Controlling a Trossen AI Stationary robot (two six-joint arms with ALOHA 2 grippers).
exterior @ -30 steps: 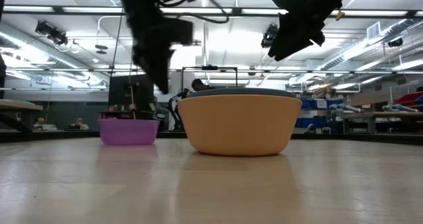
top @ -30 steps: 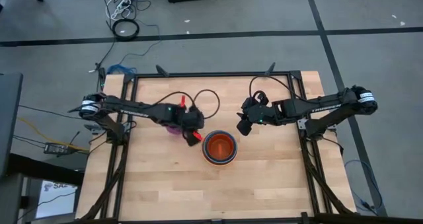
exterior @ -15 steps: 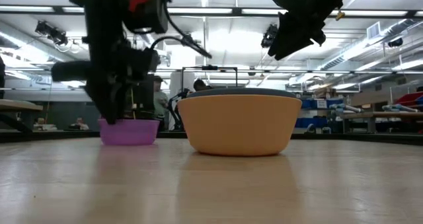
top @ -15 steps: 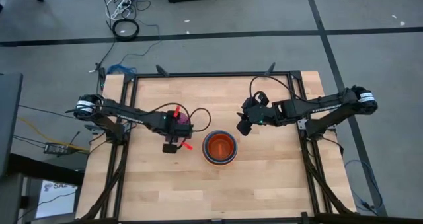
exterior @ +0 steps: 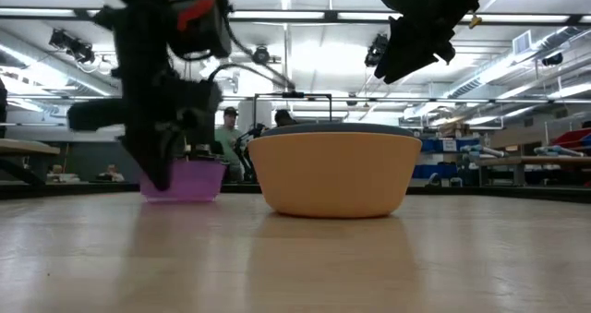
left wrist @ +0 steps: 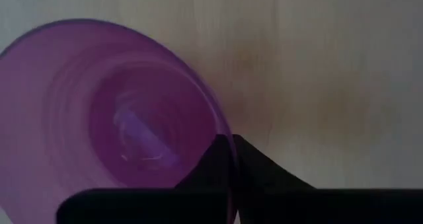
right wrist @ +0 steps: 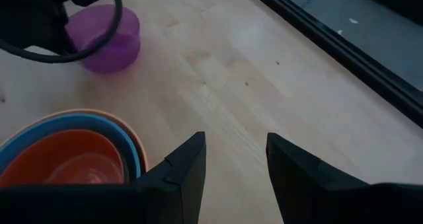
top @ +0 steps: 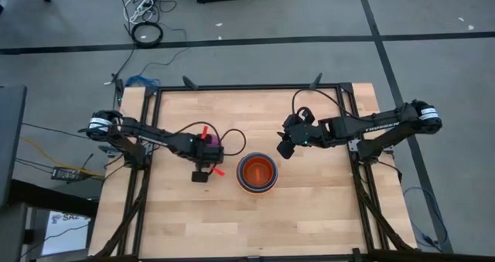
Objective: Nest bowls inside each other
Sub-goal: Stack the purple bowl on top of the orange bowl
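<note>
A small purple bowl (top: 210, 141) stands on the table, left of centre, and also shows in the low view (exterior: 196, 180) and the right wrist view (right wrist: 110, 41). My left gripper (top: 205, 152) is shut on its rim, coming down from above. A stack of bowls (top: 257, 172) sits on its base at mid-table: large orange outside (exterior: 334, 176), blue (right wrist: 125, 139) within it, and a red-orange one (right wrist: 63, 159) inside. My right gripper (top: 285, 148) hangs open above the table, just right of the stack (right wrist: 234, 163). My left gripper pinches the purple bowl's rim (left wrist: 229, 142) between its two fingers. One finger (left wrist: 206, 170) is inside the bowl and the other (left wrist: 264, 172) outside. The fingers come from above, pointing steeply down. In the low view the bowl's base is still at the table.
Bare wooden tabletop (top: 309, 208) lies in front of and around the bowls. A black metal frame (top: 247, 86) borders the table. Cables trail from both arms over the far half of the table (top: 246, 117). People and shelves show in the room beyond (exterior: 231, 128).
My left gripper has dropped down and shifted toward the table's left, rolling its wrist as it went. It now stands at the purple bowl and has taken hold of the rim. My right gripper has kept still.
</note>
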